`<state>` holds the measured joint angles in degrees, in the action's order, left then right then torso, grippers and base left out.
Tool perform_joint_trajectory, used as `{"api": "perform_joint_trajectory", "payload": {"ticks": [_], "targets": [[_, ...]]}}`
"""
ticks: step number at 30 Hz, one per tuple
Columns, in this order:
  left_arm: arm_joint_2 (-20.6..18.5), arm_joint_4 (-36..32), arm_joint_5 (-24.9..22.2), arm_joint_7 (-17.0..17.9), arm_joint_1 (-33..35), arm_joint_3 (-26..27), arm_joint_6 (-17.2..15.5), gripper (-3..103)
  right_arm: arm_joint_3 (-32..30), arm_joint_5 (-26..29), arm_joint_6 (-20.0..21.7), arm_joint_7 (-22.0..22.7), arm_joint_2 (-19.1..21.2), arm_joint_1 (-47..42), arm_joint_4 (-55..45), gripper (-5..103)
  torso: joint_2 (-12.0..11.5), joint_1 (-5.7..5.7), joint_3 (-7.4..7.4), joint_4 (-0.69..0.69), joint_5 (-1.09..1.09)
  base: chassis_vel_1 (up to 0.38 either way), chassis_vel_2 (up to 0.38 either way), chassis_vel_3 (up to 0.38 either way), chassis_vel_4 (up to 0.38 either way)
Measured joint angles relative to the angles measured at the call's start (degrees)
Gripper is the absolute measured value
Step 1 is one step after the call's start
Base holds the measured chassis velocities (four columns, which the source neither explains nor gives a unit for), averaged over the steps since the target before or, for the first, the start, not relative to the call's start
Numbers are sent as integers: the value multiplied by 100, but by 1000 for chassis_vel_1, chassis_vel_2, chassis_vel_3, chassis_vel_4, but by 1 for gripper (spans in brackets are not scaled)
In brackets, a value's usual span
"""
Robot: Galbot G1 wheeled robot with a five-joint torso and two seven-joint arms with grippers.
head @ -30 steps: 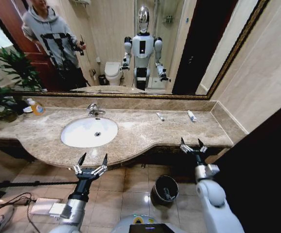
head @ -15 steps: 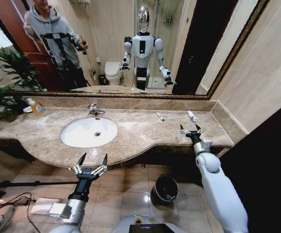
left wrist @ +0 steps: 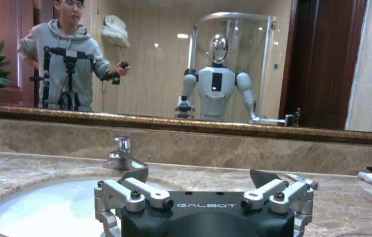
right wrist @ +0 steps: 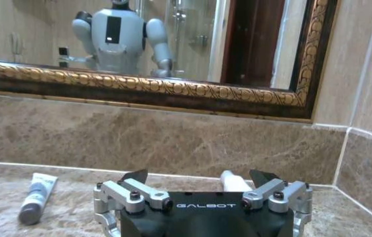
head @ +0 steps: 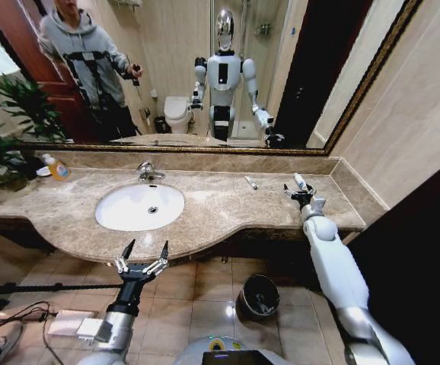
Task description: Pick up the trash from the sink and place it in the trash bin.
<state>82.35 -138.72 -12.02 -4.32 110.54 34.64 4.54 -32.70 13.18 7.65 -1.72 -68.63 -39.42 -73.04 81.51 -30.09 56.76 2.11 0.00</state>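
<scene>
Right claw point(head: 299, 190) spread wide, straddling white tube point(right wrist: 233, 180) on countertop point(head: 220, 205); left claw point(head: 144, 254) wide, idle.

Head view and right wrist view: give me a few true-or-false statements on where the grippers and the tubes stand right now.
1. The right gripper is open, out over the countertop at a white tube near the back wall. True.
2. The left gripper is down in the sink. False: it hangs open in front of the counter edge, over the floor.
3. The basin holds several tubes. False: it looks bare apart from its drain.
4. A second tube lies on the countertop between the faucet and the right gripper. True.
5. The trash bin stands on the countertop. False: it stands on the floor below the counter.
</scene>
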Motion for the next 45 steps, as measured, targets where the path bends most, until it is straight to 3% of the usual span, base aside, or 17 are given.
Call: {"api": "perform_joint_trajectory", "payload": {"ticks": [21,30,45], "targets": [[0,0,0,0,0,0,0,100,-101,-307,-141,-91,-55,1056,1817,100,0,1,0,1,1,0,0,0,0],[0,0,0,0,0,0,0,100,-322,-216,-170,-18,249,994,2019,100,1,1,-1,-2,0,0,0,0,0],[0,0,0,0,0,0,0,100,-259,-96,-241,-158,120,1296,2430,100,1,1,0,0,-1,0,0,0,0]]}}
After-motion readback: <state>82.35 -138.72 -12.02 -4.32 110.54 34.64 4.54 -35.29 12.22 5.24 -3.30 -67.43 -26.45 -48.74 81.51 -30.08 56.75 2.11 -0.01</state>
